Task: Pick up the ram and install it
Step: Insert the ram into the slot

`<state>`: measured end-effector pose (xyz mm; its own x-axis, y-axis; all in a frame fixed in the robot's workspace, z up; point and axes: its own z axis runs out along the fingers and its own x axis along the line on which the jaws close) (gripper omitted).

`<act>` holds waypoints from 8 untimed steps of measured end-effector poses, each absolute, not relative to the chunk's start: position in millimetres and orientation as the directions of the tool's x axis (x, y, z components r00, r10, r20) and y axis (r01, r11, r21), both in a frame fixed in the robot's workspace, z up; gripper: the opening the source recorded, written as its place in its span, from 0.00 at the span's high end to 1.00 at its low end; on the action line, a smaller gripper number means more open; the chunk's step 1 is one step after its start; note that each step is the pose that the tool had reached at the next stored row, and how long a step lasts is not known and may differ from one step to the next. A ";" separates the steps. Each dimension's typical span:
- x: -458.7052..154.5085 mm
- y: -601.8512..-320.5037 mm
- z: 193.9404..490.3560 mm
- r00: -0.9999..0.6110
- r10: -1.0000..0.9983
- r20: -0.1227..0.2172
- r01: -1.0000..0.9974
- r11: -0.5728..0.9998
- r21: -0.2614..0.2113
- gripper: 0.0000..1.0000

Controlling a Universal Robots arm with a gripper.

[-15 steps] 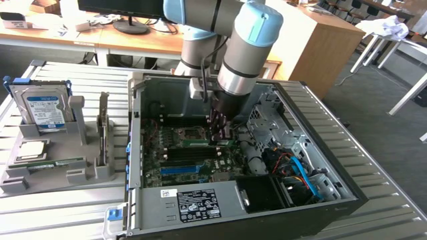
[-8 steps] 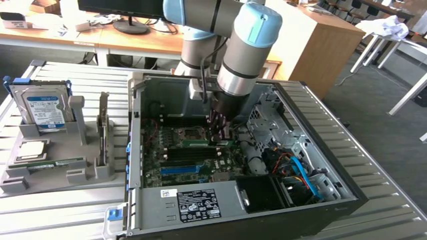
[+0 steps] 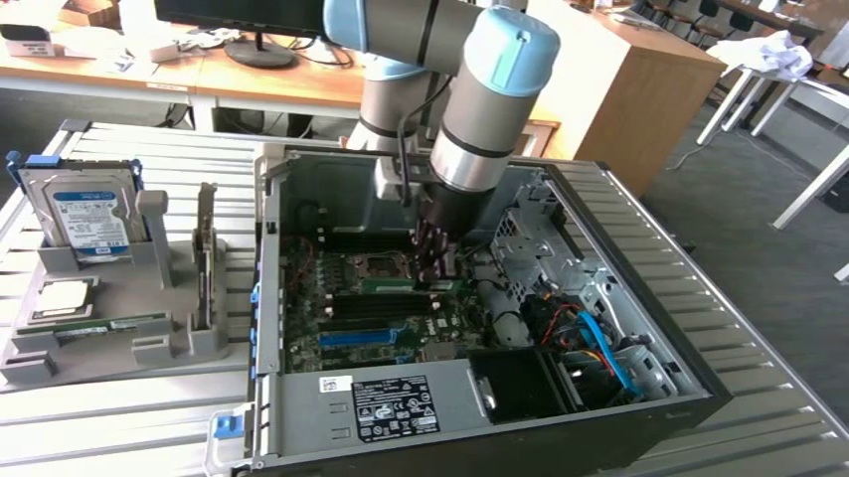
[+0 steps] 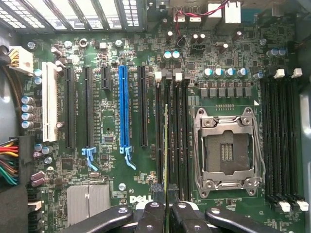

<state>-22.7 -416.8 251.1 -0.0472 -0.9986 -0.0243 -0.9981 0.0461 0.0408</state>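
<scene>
Pincer (image 4: pixel 166 209) grips ram (image 4: pixel 166 145) edge-on, its chips hidden, above motherboard (image 4: pixel 107 121)

Arm inside open PC case (image 3: pixel 584 248)

Gripper (image 3: pixel 435 281) low over motherboard (image 3: pixel 385 318), ram (image 3: pixel 405 284) at its tips. Grey parts holder (image 3: pixel 119 338) with hard drive (image 3: pixel 86 214) at exterior view's left.

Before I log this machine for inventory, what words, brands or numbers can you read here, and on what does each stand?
"DELL", white letters on the green motherboard, near the gripper, which holds the ram edge-on over the slots.
Fine white print beside the motherboard slots: too small to read.
Black label on the computer case: too blurred to read.
Hard drive label: too blurred to read.
</scene>
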 end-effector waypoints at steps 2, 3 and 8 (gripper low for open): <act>-23.2 -416.8 250.4 -0.047 -0.999 -0.024 -0.998 0.046 0.041 0.87; -23.6 -416.8 250.0 -0.047 -0.999 -0.024 -0.998 0.046 0.041 0.87; -26.9 -416.9 247.9 -0.047 -0.999 -0.024 -0.998 0.046 0.041 0.87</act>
